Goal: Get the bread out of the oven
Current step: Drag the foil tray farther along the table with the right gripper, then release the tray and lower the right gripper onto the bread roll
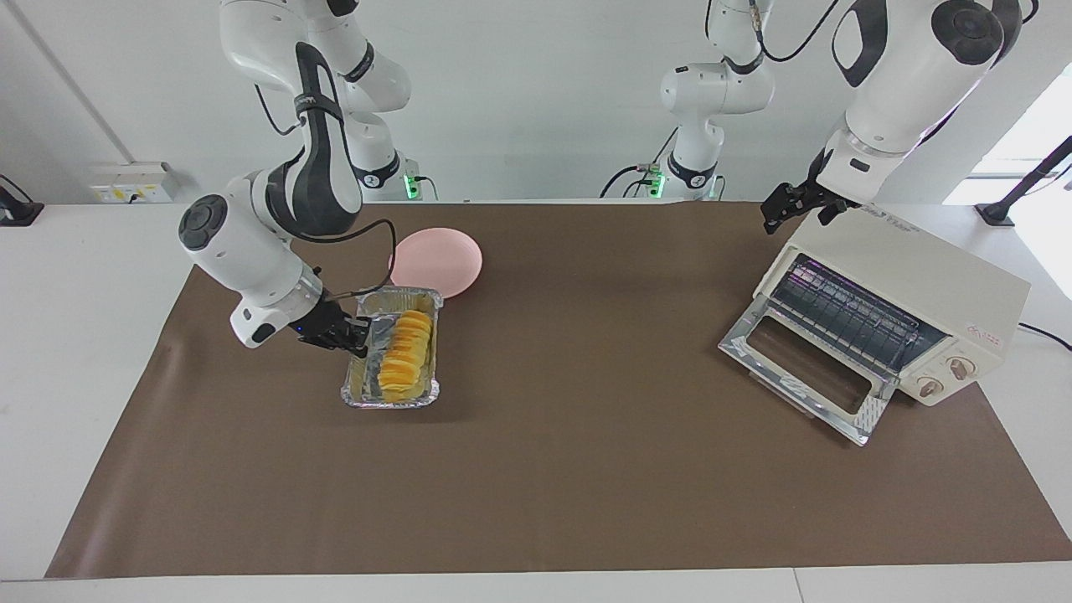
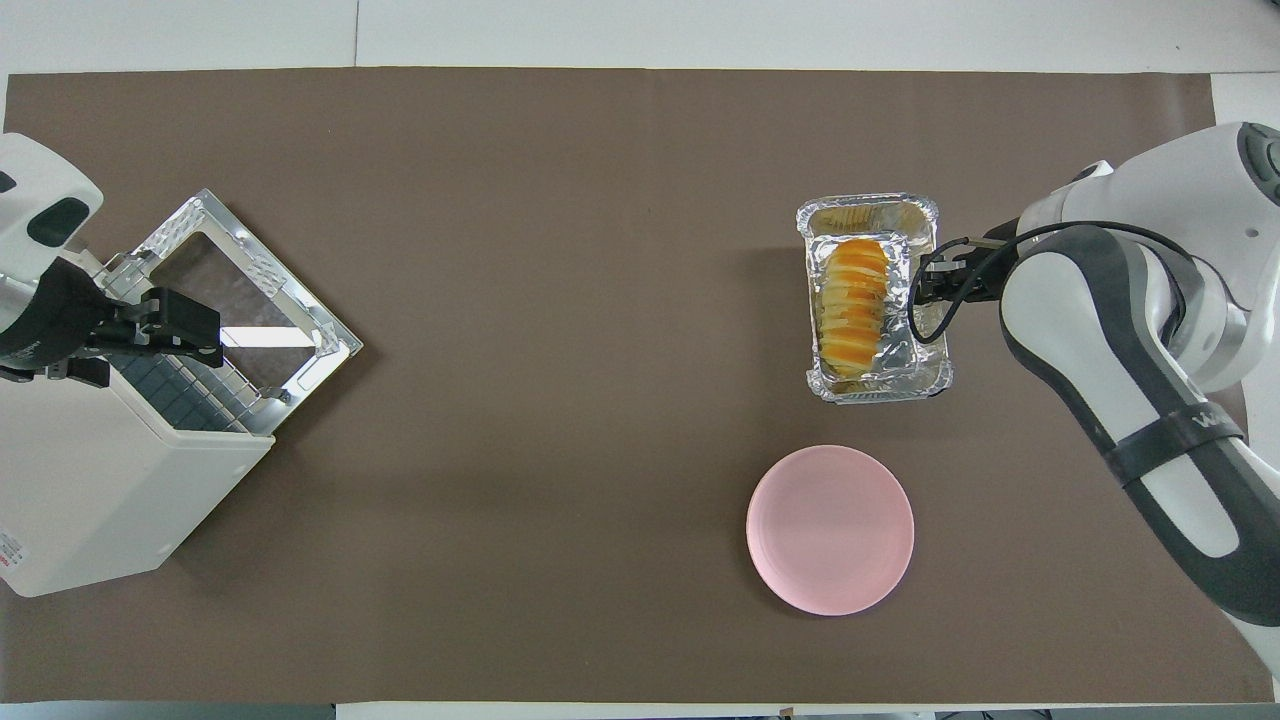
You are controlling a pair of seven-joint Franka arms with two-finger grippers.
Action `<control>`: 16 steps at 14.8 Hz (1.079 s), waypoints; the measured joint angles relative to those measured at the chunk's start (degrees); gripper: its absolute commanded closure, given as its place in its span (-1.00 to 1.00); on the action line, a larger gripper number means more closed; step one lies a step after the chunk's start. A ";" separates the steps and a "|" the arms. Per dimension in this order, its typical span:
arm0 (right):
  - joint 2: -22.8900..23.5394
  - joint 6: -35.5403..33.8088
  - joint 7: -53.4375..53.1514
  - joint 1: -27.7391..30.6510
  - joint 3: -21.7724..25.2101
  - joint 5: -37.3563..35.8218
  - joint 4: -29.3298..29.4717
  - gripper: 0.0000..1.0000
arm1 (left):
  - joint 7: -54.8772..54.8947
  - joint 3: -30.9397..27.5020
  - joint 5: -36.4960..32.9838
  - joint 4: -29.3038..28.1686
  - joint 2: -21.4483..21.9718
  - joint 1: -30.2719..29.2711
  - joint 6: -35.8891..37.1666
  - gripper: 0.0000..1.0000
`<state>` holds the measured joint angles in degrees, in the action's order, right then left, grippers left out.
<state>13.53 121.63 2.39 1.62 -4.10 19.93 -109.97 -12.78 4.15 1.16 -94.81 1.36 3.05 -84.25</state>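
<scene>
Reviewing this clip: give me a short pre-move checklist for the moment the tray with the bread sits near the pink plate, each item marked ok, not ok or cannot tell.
1. Bread out of the oven: ok, it lies in the foil tray on the brown mat.
2. Right pincer gripping the tray's rim: ok, shut on its edge toward the right arm's end.
3. Tray resting flat on the mat: cannot tell.
4. Pink plate free to receive the bread: ok, nothing lies on it; it is nearer to the robots than the tray.
5. Left pincer out of the way: ok, open, over the oven's top corner.
6. Oven door closed: not ok, it hangs down open.
</scene>
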 measured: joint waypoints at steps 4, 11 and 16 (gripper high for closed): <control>-1.17 5.07 1.70 -0.77 -0.57 1.91 -6.24 1.00 | 0.00 -0.14 0.00 0.04 0.18 -0.07 -0.01 -1.00; -2.33 9.18 2.81 -0.76 -0.56 1.92 -10.88 0.67 | 0.00 -0.17 0.00 0.07 1.15 -0.09 -0.01 -1.00; -2.82 9.23 2.84 -0.76 -0.57 1.92 -11.11 -1.00 | 0.00 -0.18 0.00 0.07 1.15 -0.12 -0.01 -1.00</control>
<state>10.71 130.86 5.22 0.86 -4.67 21.85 -121.09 -12.78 3.97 1.16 -94.74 2.50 2.93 -84.25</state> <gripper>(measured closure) 0.639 0.000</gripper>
